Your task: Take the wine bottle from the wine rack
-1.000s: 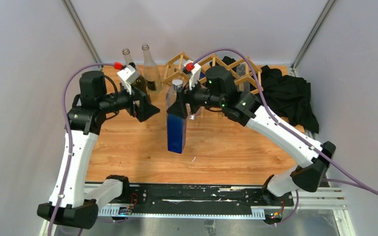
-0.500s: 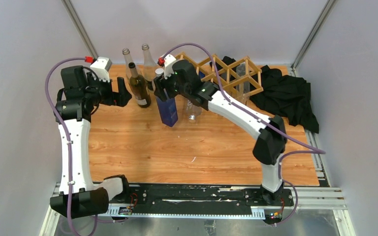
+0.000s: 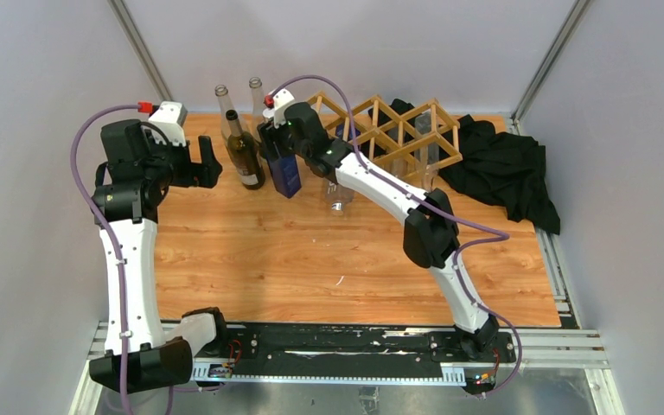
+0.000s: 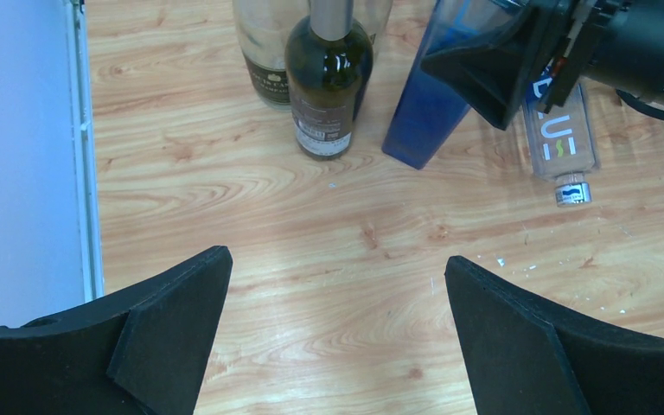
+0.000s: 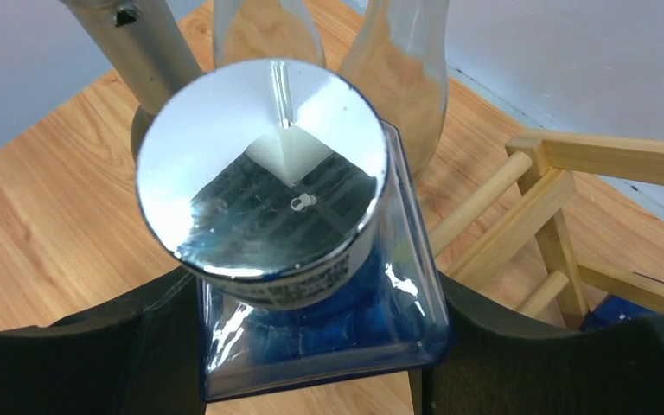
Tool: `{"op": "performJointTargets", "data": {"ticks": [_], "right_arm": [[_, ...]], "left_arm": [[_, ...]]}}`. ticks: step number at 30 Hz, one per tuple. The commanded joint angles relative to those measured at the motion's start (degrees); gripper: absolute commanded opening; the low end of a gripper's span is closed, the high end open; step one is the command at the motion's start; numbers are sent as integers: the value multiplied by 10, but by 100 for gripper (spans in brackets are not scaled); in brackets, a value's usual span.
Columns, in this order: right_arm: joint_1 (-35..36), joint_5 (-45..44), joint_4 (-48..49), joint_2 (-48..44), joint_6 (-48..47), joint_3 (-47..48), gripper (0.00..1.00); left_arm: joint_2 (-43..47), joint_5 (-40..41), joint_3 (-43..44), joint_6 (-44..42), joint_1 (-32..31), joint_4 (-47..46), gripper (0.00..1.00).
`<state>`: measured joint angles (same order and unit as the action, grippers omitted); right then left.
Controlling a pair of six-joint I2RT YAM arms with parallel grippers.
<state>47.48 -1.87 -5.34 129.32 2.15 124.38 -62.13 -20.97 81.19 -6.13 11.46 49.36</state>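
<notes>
Holding the wine bottle (image 3: 285,175): right gripper (image 5: 316,350) pinches the blue square-bodied glass just under its silver cap (image 5: 264,169), one black finger on each side. Bottle is off the wine rack (image 3: 393,130), out past the rack's left end and leaning a bit. Its base is down at the wooden table (image 3: 311,259); cannot tell from these views if it touches. Dark green bottle (image 4: 324,82) stands just left of it, with two clear bottles (image 3: 222,102) behind near the back edge. A clear bottle with white lettering (image 4: 558,138) lies flat on the table by the rack. Left gripper (image 4: 337,337) hangs spread wide over bare wood near the dark bottle, gripping nothing. Black cloth (image 3: 506,169) is heaped right of the rack.
</notes>
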Motion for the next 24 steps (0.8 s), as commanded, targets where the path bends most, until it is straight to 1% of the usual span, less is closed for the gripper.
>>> {"op": "performJointTargets", "data": {"ticks": [1,7,11,21,22,23,24], "right_arm": [[-1,-10,121,2,10,62,0],[0,-10,129,41,28,94,0],[0,-13,142,53,26,100,0],[0,-1,130,76,39,124,1],[1,0,130,76,40,122,2],[1,-1,130,74,41,119,7],[2,-1,129,72,40,116,17]], "left_arm": [[6,-14,-12,-11,4,-8,100],[6,-27,-26,-14,4,-8,100],[5,-32,-28,-15,4,-9,100],[4,-42,-29,-16,4,-8,100],[4,-44,-31,-16,4,-8,100],[4,-45,-32,-16,4,-8,100],[4,-47,-32,-15,4,-8,100]]}}
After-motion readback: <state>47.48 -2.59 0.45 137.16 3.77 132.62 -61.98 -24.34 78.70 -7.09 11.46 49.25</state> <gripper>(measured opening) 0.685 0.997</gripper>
